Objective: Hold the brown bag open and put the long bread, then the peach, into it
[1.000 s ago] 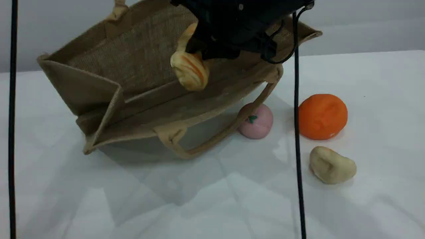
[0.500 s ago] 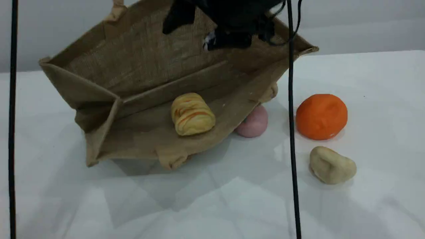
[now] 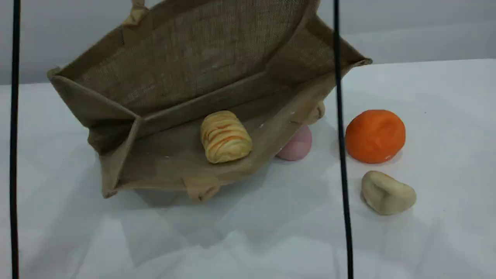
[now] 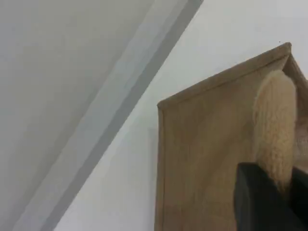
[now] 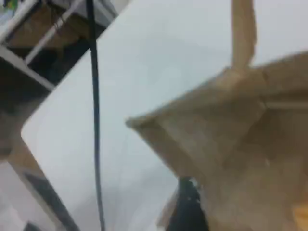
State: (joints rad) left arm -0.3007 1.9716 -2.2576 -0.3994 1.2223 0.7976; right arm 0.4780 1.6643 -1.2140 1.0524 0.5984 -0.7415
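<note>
The brown bag point(image 3: 186, 66) lies tilted with its mouth wide open toward the scene camera. The long bread point(image 3: 225, 136) rests inside on the lower wall, with nothing touching it. The pink peach point(image 3: 297, 144) sits on the table, half hidden behind the bag's right edge. Both grippers are above the scene view's top edge. In the left wrist view my left gripper point(image 4: 274, 192) is shut on the bag's beige handle point(image 4: 275, 120), holding the upper side up. My right gripper point(image 5: 187, 207) hovers open and empty above the bag point(image 5: 240, 130).
An orange ball point(image 3: 375, 135) and a beige lump point(image 3: 387, 192) lie on the white table right of the bag. Two black cables point(image 3: 14, 155) point(image 3: 341, 155) hang down through the scene view. The bag's lower handle point(image 3: 199, 188) is folded under its front edge.
My right gripper let go of the long bread, which dropped onto the bag's lower wall. The gripper then rose out of the scene view. The bag's lower wall sagged over the peach.
</note>
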